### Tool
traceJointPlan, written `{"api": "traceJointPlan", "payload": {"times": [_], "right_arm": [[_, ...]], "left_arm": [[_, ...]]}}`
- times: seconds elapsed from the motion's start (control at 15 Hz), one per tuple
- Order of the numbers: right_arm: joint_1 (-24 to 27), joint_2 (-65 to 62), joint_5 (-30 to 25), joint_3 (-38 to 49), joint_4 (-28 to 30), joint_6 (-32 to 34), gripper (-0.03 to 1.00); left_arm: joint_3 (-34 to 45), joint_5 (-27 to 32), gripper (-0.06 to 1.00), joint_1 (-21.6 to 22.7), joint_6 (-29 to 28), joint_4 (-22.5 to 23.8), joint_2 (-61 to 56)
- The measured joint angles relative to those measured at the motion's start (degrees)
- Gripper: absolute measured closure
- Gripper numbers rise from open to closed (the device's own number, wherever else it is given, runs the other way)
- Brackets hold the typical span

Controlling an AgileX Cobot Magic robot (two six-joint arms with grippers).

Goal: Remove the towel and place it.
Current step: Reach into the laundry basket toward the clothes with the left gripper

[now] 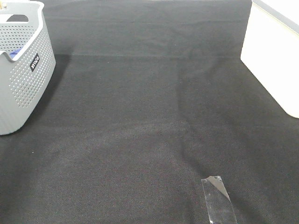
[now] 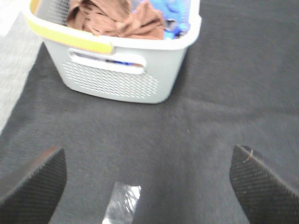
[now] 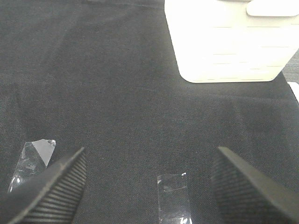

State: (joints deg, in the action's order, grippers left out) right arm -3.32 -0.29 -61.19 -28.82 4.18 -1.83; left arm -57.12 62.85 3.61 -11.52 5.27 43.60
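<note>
**Fingers spread on left gripper [image 2: 147, 161] and right gripper [image 3: 149, 158]; towel [image 2: 117, 18] in the basket [image 2: 117, 79]**

The left gripper's fingers [image 2: 37, 182] stand wide apart with nothing between them, poised above the black table cloth [image 1: 140, 116] and facing the basket. The basket is grey and perforated, with a yellow band on its rim and a slotted handle, and it sits at the far left of the cloth. The brown towel lies crumpled inside it, rising just above the rim. It is pressed against some blue fabric [image 2: 175, 14] that shares the basket. A strip of clear tape [image 1: 218, 198] lies flat on the cloth at the near edge, right of the middle. The right gripper's fingers [image 3: 56, 186] are likewise spread and hold nothing, hanging over the cloth. A white container [image 1: 273, 56] stands at the far right, well apart from the basket.
</note>
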Motion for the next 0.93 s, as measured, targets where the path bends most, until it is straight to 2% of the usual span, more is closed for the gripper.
{"api": "traceJointPlan", "payload": {"times": [0.07, 0.2, 0.33, 0.6, 0.73, 0.8, 0.93], "right_arm": [[0.0, 0.0, 0.0, 0.0, 0.0, 0.0, 0.24], [0.0, 0.0, 0.0, 0.0, 0.0, 0.0, 0.24], [0.0, 0.0, 0.0, 0.0, 0.0, 0.0, 0.24], [0.0, 0.0, 0.0, 0.0, 0.0, 0.0, 0.24], [0.0, 0.0, 0.0, 0.0, 0.0, 0.0, 0.24], [0.0, 0.0, 0.0, 0.0, 0.0, 0.0, 0.24], [0.0, 0.0, 0.0, 0.0, 0.0, 0.0, 0.24]], "left_arm": [[-1.09, -0.69, 0.06, 0.0, -0.92, 0.97, 2.92], [-5.5, -7.22, 0.06, 0.0, -6.47, 8.25, 16.16], [-8.71, -10.89, 0.06, 0.0, -10.08, 13.35, 25.1], [-17.53, -13.29, 0.06, 0.0, -16.39, 18.68, 44.0], [-19.82, -13.98, 0.06, 0.0, -20.8, 23.66, 50.76], [-20.28, -15.01, 0.06, 0.0, -23.09, 26.07, 53.29], [-20.68, -19.71, 0.06, -0.06, -24.41, 27.39, 56.38]]}}
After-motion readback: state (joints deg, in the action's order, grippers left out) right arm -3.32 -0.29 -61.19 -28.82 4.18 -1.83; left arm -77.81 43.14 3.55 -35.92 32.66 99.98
